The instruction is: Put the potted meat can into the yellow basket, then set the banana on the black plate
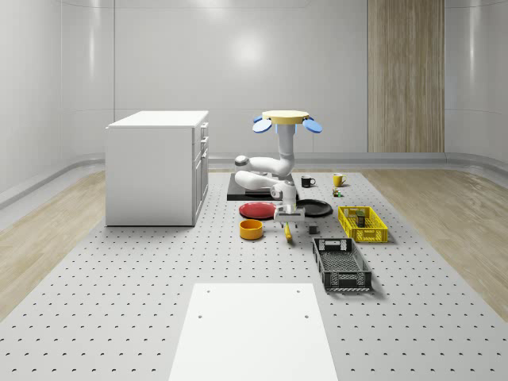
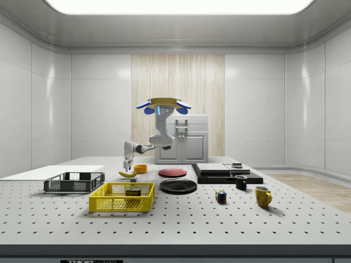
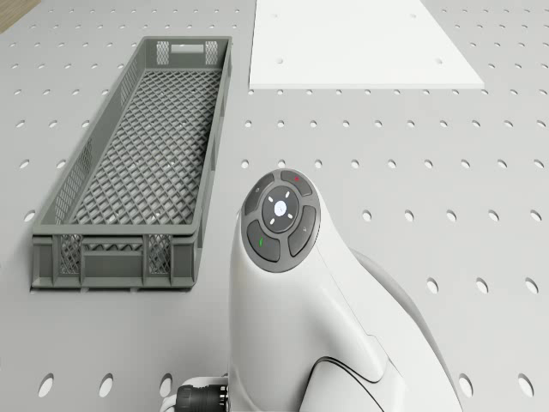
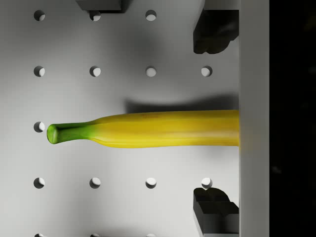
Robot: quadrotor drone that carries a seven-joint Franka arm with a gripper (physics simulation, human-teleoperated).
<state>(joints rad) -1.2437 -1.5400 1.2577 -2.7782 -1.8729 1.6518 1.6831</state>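
Fingers [image 4: 213, 30] of the gripper [image 4: 215, 118] are held wide apart in the wrist view, one dark pad on each side of the banana [image 4: 148, 129], neither touching it. The banana is seen lying flat on the perforated table [image 4: 98, 207], directly beneath the gripper, its long axis running across the gap between the pads so that a straight closing would be made across its width. Its green stem end is pointed away from the wrist housing, while the other end is hidden behind that housing. In the whole-scene view the gripper [image 1: 287, 216] is placed low over the banana [image 1: 287, 231], between the orange bowl [image 1: 251, 229] and the yellow basket [image 1: 363, 223], with the black plate [image 1: 314, 208] just behind. The drone [image 1: 287, 119] is seen hovering above this group, well clear of the table. The potted meat can [image 2: 133, 192] is already seen inside the yellow basket in the side view, so the first step is judged done and a short descent is judged to be needed before the banana is clamped.
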